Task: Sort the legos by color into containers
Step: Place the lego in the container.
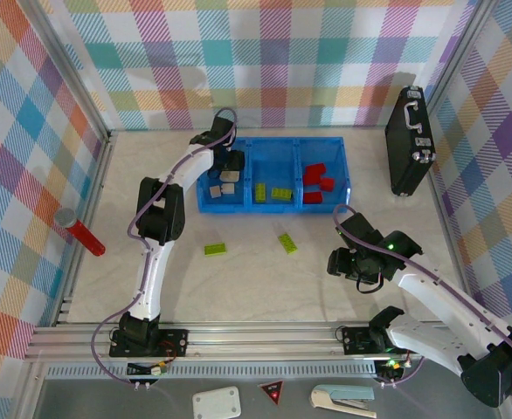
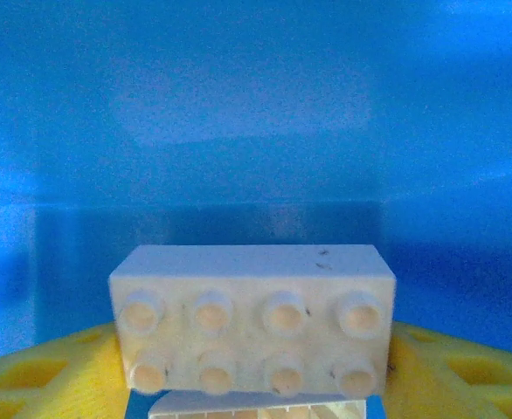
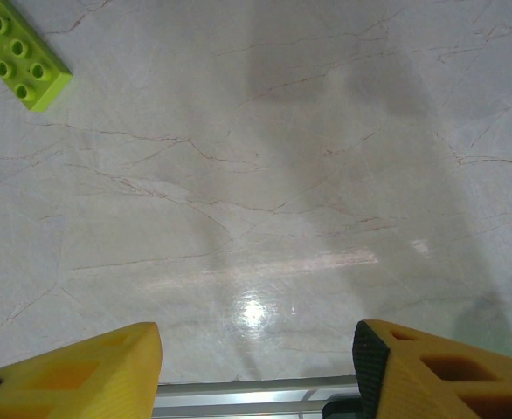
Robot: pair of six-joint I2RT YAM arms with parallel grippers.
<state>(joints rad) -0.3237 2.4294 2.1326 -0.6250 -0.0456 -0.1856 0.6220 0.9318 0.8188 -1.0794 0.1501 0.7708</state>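
Left end effector [image 1: 230,164]: positioned above the left compartment [image 1: 238,201] of the blue tray [image 1: 273,208], pointing down into it. In the wrist view, a cream brick [image 2: 252,319] sits between the yellow fingers [image 2: 38,375] with its studs facing the camera and its two short ends at the finger pads. It cannot be determined whether the pads clamp this brick or merely flank it. A second cream brick [image 2: 256,406] lies directly below the first and is partly covered by it. The blue compartment wall stands ahead of the fingers. In the top view, further cream bricks [image 1: 214,190] lie in the same compartment, on the near side of this end effector.

To the right of the left end effector, the middle compartment [image 1: 273,166] holds two green bricks [image 1: 281,193]. Further right, the right compartment [image 1: 336,161] holds the red bricks [image 1: 315,170].

Right end effector [image 3: 256,367]: open, fingers apart with nothing between them, above bare desk [image 3: 265,175]. One lime green brick [image 3: 22,54] lies flat on the desk, studs up, ahead of the fingers and off to their left, well apart from them. In the top view, a second lime green brick [image 1: 215,249] lies on the desk farther off in the same direction, beyond the first.
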